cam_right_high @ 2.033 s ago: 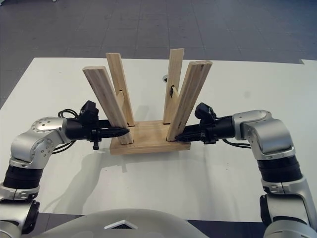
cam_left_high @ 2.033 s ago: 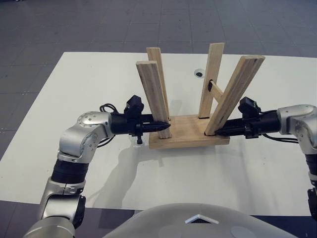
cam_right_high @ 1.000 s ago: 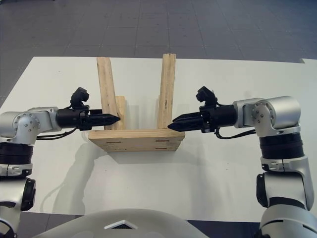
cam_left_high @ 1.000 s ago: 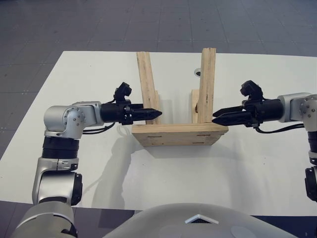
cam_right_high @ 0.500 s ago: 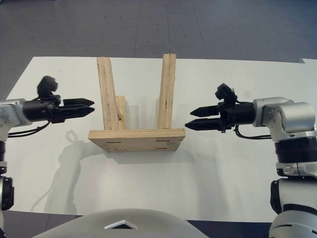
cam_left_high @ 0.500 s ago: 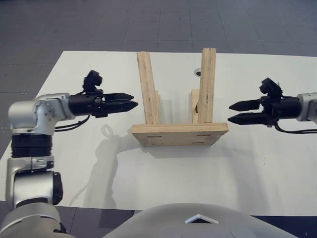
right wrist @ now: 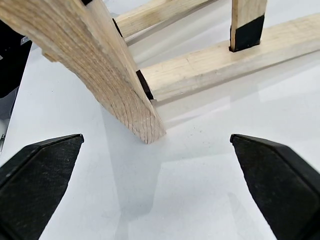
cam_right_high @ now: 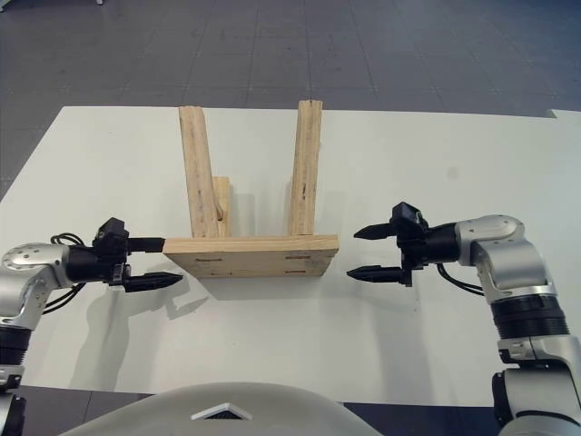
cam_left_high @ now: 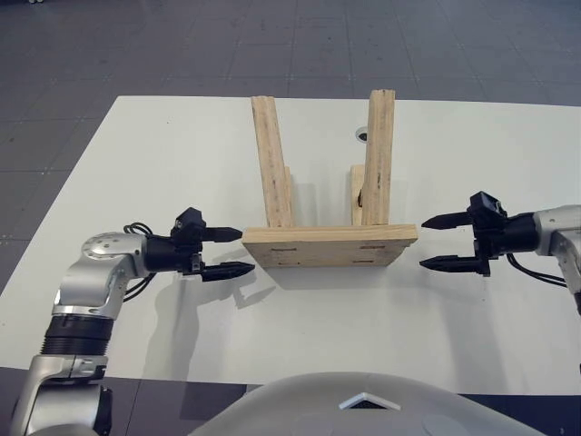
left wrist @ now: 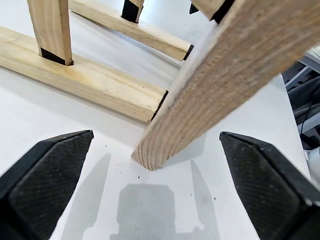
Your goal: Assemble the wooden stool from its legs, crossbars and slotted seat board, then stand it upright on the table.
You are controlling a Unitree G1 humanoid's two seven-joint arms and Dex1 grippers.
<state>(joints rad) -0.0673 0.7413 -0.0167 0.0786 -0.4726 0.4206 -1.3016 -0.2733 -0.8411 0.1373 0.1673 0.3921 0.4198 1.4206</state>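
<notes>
Your pale wooden stool (cam_left_high: 327, 245) lies on its side on the white table (cam_left_high: 163, 163), legs pointing away toward the grey tiled floor (cam_left_high: 182, 45). Left gripper (cam_left_high: 241, 251) and right gripper (cam_left_high: 422, 243) gape wide, empty, at the seat ends.

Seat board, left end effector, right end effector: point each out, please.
seat board (cam_left_high: 329, 247), left eye view, middle of the face toward the camera.
left end effector (cam_left_high: 247, 250), left eye view, midway between its open fingertips.
right end effector (cam_left_high: 421, 243), left eye view, midway between its open fingertips.
</notes>
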